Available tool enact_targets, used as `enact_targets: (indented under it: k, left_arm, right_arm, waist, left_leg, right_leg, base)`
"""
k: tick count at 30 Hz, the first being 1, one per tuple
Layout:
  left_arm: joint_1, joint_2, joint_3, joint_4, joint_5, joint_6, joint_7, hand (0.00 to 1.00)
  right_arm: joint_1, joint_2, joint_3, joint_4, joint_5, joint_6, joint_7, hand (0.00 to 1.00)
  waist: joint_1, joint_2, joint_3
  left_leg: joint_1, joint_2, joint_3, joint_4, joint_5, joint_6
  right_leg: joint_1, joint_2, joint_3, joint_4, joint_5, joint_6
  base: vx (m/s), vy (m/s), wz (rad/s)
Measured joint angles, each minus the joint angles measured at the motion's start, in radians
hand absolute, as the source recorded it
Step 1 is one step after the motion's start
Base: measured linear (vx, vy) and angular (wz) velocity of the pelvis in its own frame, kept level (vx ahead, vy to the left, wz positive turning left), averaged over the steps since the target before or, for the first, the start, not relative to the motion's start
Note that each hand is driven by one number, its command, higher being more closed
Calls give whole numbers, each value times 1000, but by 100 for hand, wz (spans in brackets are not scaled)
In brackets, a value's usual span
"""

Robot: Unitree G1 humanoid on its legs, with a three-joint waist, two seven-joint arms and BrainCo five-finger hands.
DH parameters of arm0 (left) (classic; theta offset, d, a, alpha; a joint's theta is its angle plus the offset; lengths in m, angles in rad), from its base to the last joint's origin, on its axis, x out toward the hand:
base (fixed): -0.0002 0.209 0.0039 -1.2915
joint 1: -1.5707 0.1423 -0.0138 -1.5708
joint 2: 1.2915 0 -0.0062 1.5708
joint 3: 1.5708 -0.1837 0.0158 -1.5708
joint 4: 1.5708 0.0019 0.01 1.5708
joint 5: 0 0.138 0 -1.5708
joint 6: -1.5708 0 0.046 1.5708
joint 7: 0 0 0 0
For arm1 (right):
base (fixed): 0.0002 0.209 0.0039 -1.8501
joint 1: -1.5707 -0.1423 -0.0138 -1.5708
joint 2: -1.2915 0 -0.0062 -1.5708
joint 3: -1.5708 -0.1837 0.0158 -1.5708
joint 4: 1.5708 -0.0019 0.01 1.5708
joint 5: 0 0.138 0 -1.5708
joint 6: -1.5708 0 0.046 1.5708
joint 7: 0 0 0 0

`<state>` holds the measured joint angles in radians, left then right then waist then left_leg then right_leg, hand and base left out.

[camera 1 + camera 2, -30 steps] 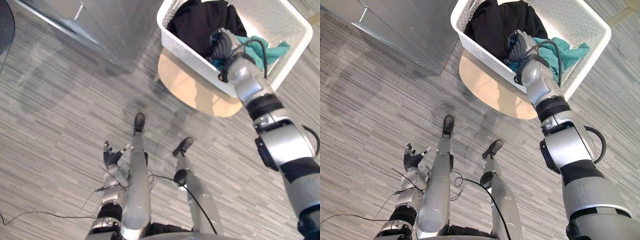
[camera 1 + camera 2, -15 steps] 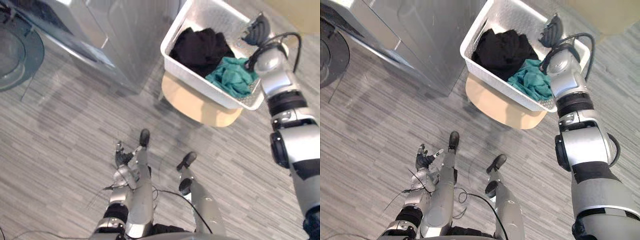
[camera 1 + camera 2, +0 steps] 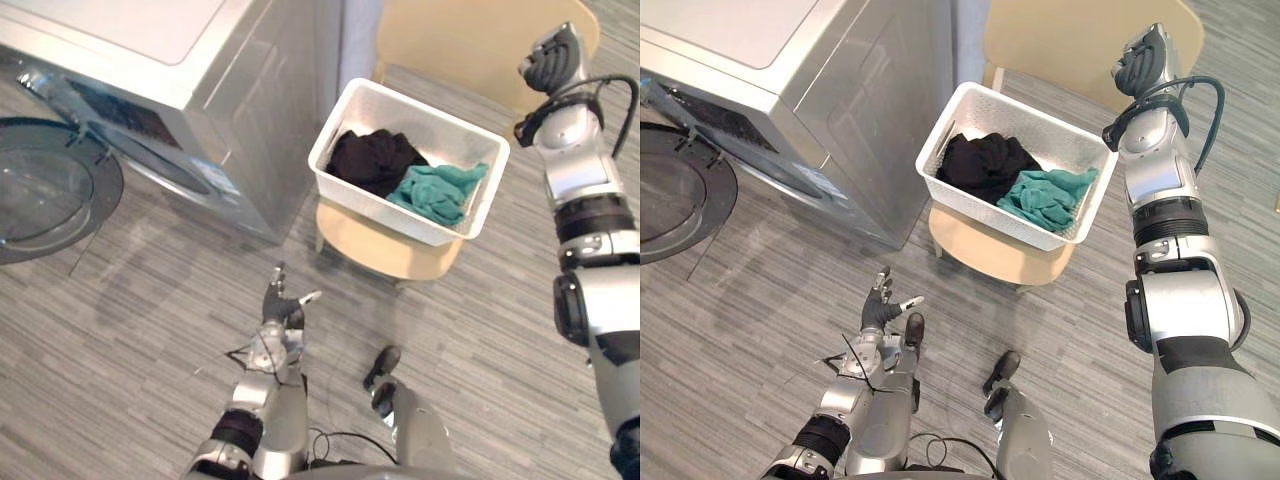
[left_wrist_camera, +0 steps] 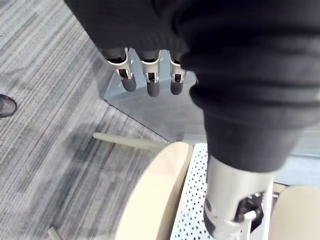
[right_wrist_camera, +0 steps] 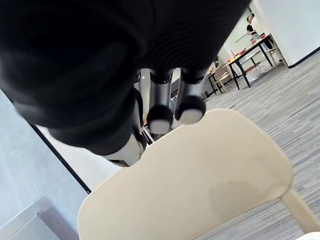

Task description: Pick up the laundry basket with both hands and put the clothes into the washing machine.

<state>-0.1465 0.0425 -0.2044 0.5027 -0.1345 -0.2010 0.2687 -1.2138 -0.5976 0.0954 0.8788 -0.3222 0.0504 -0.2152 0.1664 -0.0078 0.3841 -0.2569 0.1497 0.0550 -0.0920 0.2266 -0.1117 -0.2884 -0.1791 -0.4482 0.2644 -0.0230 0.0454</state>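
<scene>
A white perforated laundry basket [image 3: 372, 206] rests on a pale wooden chair seat [image 3: 380, 248]. Black clothes [image 3: 368, 160] and a teal cloth [image 3: 436, 190] lie inside it. My right hand [image 3: 551, 58] is raised high beyond the basket's far right corner, by the chair back [image 5: 190, 175]. Its fingers [image 5: 190, 107] are curled nearly shut and hold nothing. My left hand [image 3: 283, 306] hangs low over the floor in front of the chair, fingers spread and empty. Its wrist view looks past the fingers [image 4: 150, 87] at the basket's wall [image 4: 192, 200].
A silver washing machine [image 3: 200, 100] stands left of the basket. Its round door [image 3: 50, 190] is swung open toward the left. The chair's tall back [image 3: 450, 40] rises behind the basket. Grey striped carpet [image 3: 120, 330] spreads in front.
My right hand has come up out of the basket, empty, and risen past its far right corner. The camera has tilted, bringing the washer into view. The left hand stays low.
</scene>
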Motion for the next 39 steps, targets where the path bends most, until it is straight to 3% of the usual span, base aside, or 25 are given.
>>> enact_targets:
  k: [6, 9, 16, 20, 27, 39]
  left_arm:
    - [22, 9, -1, -1, -1, 0, -5, 0]
    - [40, 12, 3, 0, -2, 0, -4, 0]
    - [36, 19, 65, 56, 0, 20, 3, 0]
    - [9, 27, 125, 67, -1, 21, 23, 0]
    - [-36, 39, 219, 65, -13, 20, 40, 0]
    - [-39, 17, 346, -5, -55, -1, 44, 0]
  right_arm:
    - [1, 41, 41, 172, 20, 2, 37, 0]
    - [7, 47, 70, 178, 44, 1, 56, 0]
    - [-3, 48, 113, 203, 90, -5, 68, 0]
    - [-10, 48, 117, 204, 118, -5, 68, 0]
    - [-16, 51, 150, 203, 123, -6, 88, 0]
    - [-5, 75, 176, 169, 138, -3, 133, 0]
  waist:
    - [0, 0, 0]
    - [0, 1, 0]
    - [48, -3, 4]
    - [68, -29, 22]
    - [68, -96, 70]
    - [74, -114, 94]
  left_leg:
    - [-29, 6, -1, 0, 3, -1]
    - [-80, 10, -34, 0, 13, -7]
    - [-201, 22, -131, 0, 42, -10]
    - [-240, 24, -148, 0, 43, -10]
    - [-299, 40, -180, 0, 47, -15]
    - [-384, 50, -205, 17, 44, -18]
  right_leg:
    - [-64, -9, 5, 65, -31, -10]
    - [-91, -5, -24, 65, -32, -12]
    - [-138, 5, -117, 48, -31, -18]
    - [-157, 15, -136, 26, -28, -20]
    - [-157, 59, -177, -70, 6, -23]
    - [-206, 75, -216, -84, 7, -23]
  base:
    - [-39, -65, -5]
    - [-4, -51, 21]
    - [33, -79, 32]
    - [38, -83, 12]
    - [30, -77, 5]
    - [31, -42, 4]
